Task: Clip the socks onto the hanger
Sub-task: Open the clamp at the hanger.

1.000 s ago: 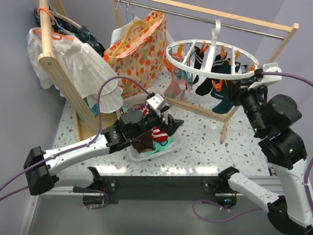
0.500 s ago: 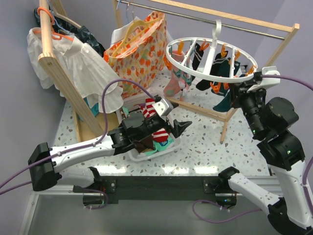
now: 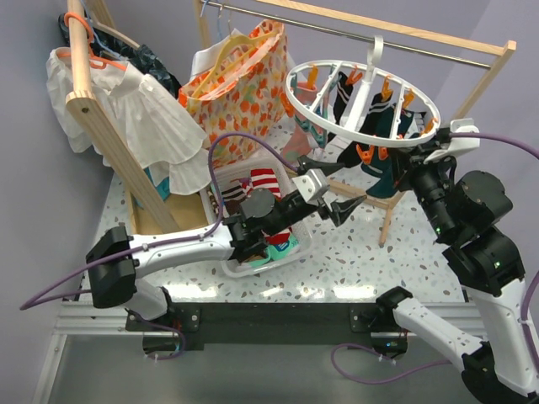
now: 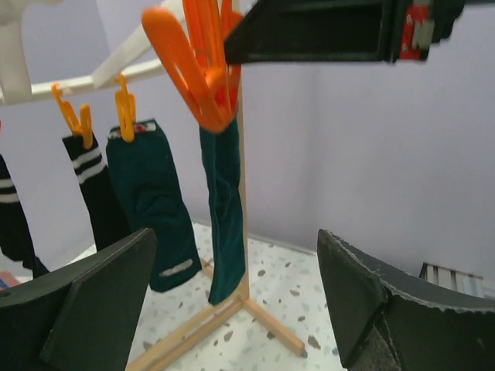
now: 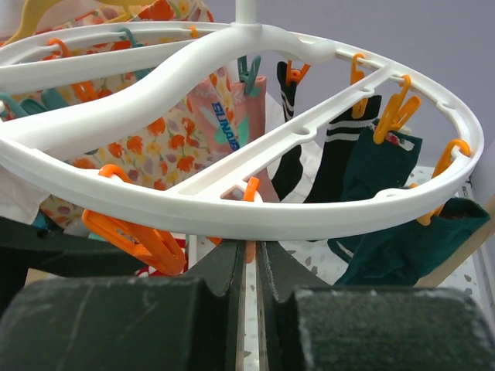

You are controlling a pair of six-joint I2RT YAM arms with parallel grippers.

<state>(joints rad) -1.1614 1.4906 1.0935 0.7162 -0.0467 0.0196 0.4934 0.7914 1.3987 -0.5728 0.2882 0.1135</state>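
Observation:
The round white hanger (image 3: 296,105) hangs from the wooden rail with dark teal socks (image 3: 389,124), black striped ones and a pink one clipped on. My right gripper (image 3: 414,162) is shut on an orange clip (image 5: 249,249) just under the ring's near rim (image 5: 325,215). My left gripper (image 3: 339,204) is open and empty, below the ring's front. Its fingers (image 4: 91,305) frame a teal sock (image 4: 224,201) hanging from an orange clip (image 4: 197,69). Red-and-white socks (image 3: 266,180) and a teal one (image 3: 284,247) lie in the white basket (image 3: 249,269).
An orange floral bag (image 3: 240,88) hangs behind the basket. A white shirt (image 3: 139,114) drapes over a slanted wooden frame (image 3: 109,139) at left. The rail's wooden foot (image 3: 389,220) stands on the speckled table beside my right arm.
My left arm has swung from over the basket up and right toward the hanger, jaws open. My right gripper has shut on the clip, and the ring has tilted and shifted left.

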